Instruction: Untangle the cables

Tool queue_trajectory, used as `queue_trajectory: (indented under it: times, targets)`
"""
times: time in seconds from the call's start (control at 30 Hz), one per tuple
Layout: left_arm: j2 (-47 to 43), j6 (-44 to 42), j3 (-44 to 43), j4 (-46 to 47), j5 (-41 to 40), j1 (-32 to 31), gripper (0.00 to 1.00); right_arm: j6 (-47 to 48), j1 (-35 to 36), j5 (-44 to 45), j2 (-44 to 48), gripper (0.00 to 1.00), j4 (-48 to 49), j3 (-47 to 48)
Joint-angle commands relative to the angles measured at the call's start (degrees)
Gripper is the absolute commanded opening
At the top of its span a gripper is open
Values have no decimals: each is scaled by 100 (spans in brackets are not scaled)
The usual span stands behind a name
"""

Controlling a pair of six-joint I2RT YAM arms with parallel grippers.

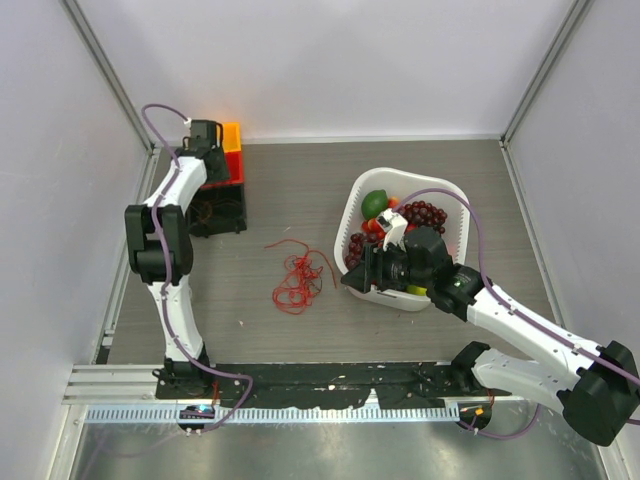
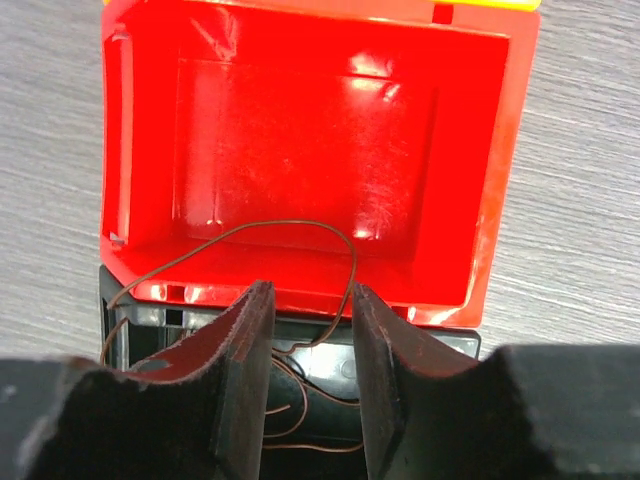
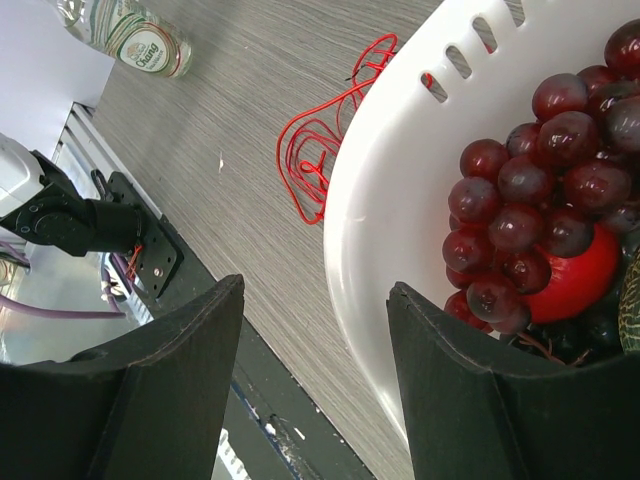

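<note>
The cables (image 1: 298, 275) are a loose tangle of thin red wire on the table's middle, also seen in the right wrist view (image 3: 320, 150) beside the basket. A separate thin brown strand (image 2: 290, 225) loops from the black bin (image 2: 325, 365) over the rim into the red bin (image 2: 300, 130). My left gripper (image 2: 308, 290) hovers over that rim with its jaws apart. The strand runs through the gap, close to the right finger (image 2: 385, 350). My right gripper (image 1: 355, 278) (image 3: 315, 285) is open, straddling the near-left wall of the white basket (image 3: 400, 150).
The white basket (image 1: 440, 185) holds dark grapes (image 3: 540, 170), a green fruit (image 1: 375, 203) and a red one. The red bin (image 1: 235, 165), black bin (image 1: 222, 212) and an orange bin (image 1: 232, 135) sit at the far left. A clear bottle (image 3: 140, 40) lies on the table.
</note>
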State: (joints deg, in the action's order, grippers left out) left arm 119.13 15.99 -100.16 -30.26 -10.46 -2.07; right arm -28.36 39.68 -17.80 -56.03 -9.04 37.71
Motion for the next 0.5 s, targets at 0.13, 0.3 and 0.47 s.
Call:
queue_trajectory:
  times: [0.13, 0.3, 0.47]
  targets:
    - [85, -149, -145, -199, -114, -31, 15, 59, 22, 5, 57, 64, 192, 192]
    - [-363, -175, 49, -182, -237, -48, 1, 15, 13, -13, 57, 64, 183, 210]
    - [-1180, -9, 487, 124, -439, -48, 0, -73, 22, -39, 127, 64, 209, 184]
